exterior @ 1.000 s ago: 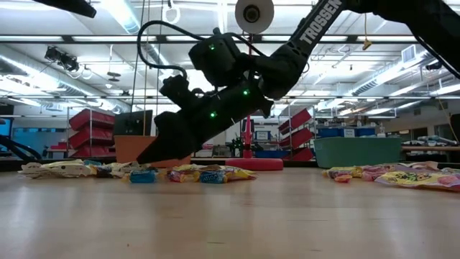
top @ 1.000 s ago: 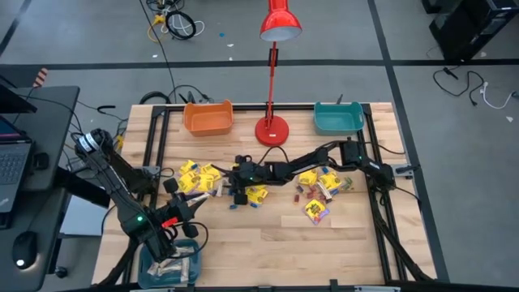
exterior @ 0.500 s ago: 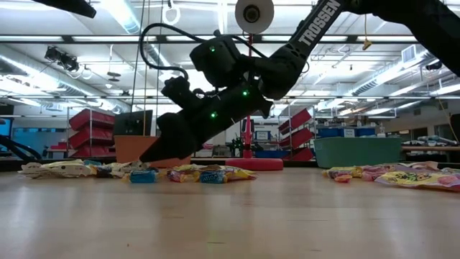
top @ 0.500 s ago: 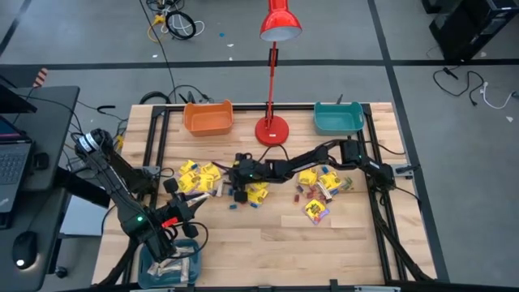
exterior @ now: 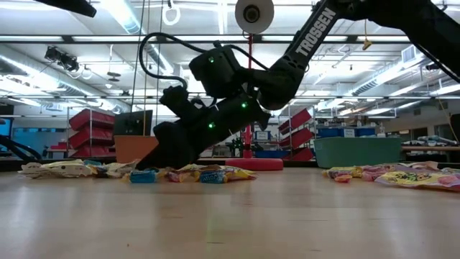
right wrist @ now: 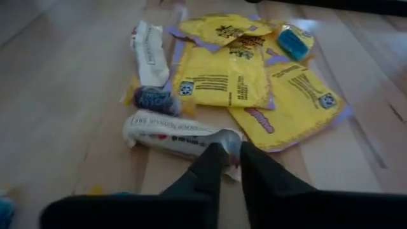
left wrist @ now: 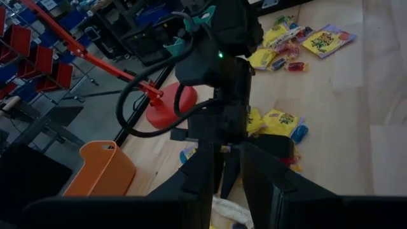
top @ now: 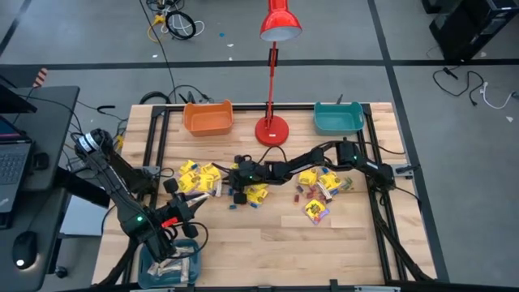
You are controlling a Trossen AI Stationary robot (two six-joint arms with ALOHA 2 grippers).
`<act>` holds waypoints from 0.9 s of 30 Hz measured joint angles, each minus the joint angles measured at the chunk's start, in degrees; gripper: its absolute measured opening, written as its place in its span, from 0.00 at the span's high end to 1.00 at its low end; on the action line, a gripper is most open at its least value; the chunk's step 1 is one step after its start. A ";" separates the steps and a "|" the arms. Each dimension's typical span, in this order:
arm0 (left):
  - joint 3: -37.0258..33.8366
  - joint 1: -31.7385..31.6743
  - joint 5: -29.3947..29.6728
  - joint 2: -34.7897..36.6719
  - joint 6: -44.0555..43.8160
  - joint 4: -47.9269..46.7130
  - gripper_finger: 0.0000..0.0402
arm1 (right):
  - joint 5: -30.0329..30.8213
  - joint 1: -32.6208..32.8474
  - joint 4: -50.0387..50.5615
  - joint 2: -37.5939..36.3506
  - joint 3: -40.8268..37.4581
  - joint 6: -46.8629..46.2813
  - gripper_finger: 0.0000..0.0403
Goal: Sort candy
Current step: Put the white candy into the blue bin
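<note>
Candy lies in heaps on the table: yellow packets (top: 199, 177) at the left and more yellow packets (top: 320, 182) at the right. A pale beige bar (right wrist: 168, 132) lies flat beside a small blue piece (right wrist: 152, 100) and yellow packets (right wrist: 222, 79). My right gripper (right wrist: 230, 152) reaches across the table to the middle heap (top: 237, 195) and is shut on that bar. My left gripper (left wrist: 229, 168) hovers near the front left (top: 185, 204), its fingers a narrow gap apart with nothing seen between them. My right gripper pinches one end of the pale bar's wrapper (right wrist: 227, 136) between its two fingertips. The fingers slant down from the table's right side and stand roughly across the bar. The bar lies flat on the wood, the rest of it stretching away from the fingers.
An orange bin (top: 208, 118) and a teal bin (top: 338, 118) stand at the far edge with a red lamp's base (top: 272, 130) between them. Another teal bin (top: 170, 264) holding pale bars sits at the front left. Bare wood lies along the near edge.
My right gripper has dipped a little toward the table at the middle heap and shut on the pale bar's end. The candy has stayed where it was.
</note>
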State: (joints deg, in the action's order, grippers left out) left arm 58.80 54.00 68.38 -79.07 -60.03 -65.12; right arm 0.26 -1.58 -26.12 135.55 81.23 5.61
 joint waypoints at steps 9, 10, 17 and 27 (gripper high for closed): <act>-0.01 0.00 -0.03 0.00 0.02 0.05 0.80 | 1.12 0.34 -0.22 -0.19 -0.13 1.00 1.00; -0.01 0.00 -0.03 0.00 0.02 0.06 0.80 | 2.15 0.59 -0.06 -0.41 -0.18 1.09 1.00; -0.01 0.00 -0.04 0.00 0.00 0.67 0.80 | 11.50 3.36 0.14 -4.42 -0.30 10.34 1.00; -0.01 0.00 -0.04 0.00 -4.11 1.81 0.80 | 38.91 9.23 -4.37 -9.34 -0.26 31.11 1.00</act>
State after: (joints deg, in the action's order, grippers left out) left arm 58.78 54.00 68.34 -79.07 -64.14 -63.32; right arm 39.17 7.64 -30.49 126.21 80.97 36.72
